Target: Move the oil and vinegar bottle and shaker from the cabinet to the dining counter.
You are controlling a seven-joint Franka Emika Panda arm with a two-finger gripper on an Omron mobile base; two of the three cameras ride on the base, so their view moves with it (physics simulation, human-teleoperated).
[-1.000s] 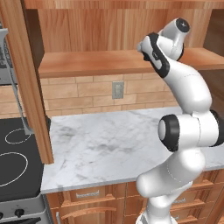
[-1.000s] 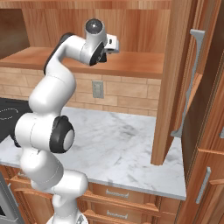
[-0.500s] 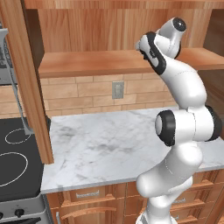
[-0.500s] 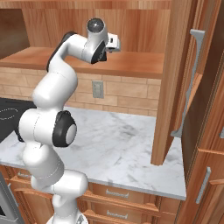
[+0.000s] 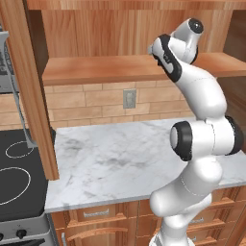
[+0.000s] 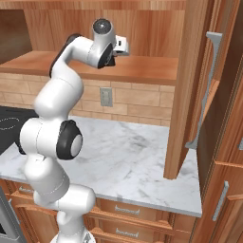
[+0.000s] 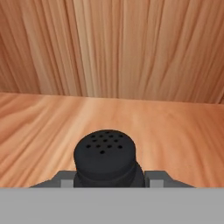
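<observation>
Got the arm reached up into the cabinet (image 6: 142, 71), and in the hand view the shaker (image 7: 105, 158) sits right between the fingers of my claw (image 7: 107, 178), standing on the plank shelf. A grey pad shows just off each side of its body, but I honestly can't tell if they're pressing on it yet. So I'd say I'm at the grab stage for the shaker, with the bottle already gone from the cabinet shelf.
</observation>
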